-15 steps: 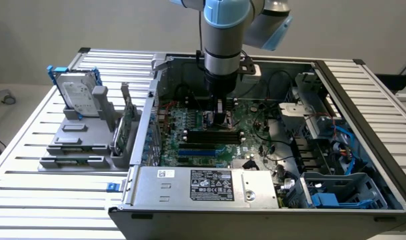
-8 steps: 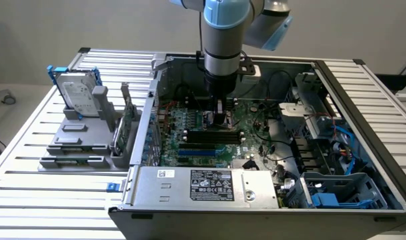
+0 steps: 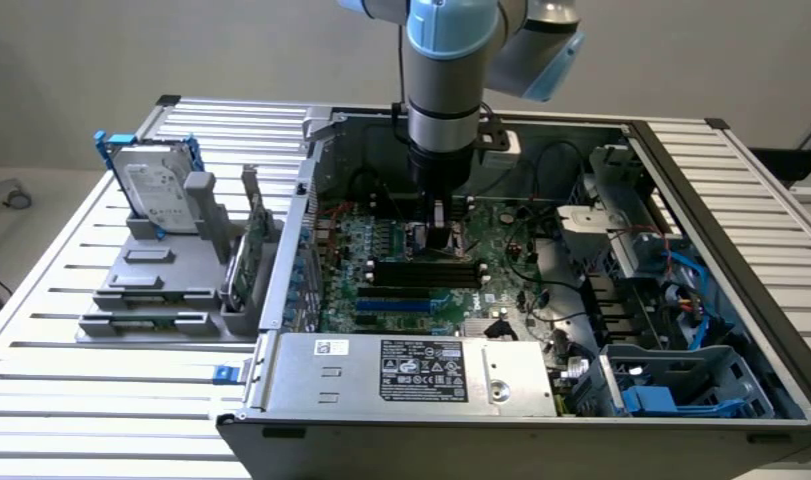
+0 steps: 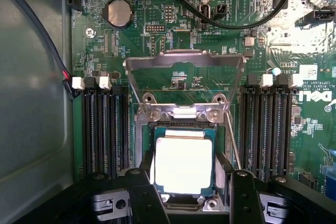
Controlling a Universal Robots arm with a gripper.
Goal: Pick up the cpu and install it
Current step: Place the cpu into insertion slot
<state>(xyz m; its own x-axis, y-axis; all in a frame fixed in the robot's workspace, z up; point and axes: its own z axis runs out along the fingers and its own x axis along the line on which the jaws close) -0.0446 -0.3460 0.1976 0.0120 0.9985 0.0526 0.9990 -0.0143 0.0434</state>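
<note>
The cpu (image 4: 184, 163), a small square chip with a pale silvery top, lies level over the motherboard's socket (image 4: 184, 129), below the raised metal load plate (image 4: 184, 59). My gripper (image 4: 195, 182) is down at the socket. Its two black fingers (image 4: 143, 192) sit close against the chip's two opposite sides, shut on it. In the exterior view the arm reaches straight down into the open computer case (image 3: 725, 180), and the gripper (image 3: 439, 228) hangs just over the green motherboard (image 3: 378, 250).
Black memory slots (image 4: 102, 129) flank the socket on both sides. Cables (image 4: 236, 22) loop across the board beyond the load plate. Outside the case, at the exterior view's left, a silver hard drive (image 3: 158, 185) in a blue bracket stands on a grey fixture (image 3: 152, 290).
</note>
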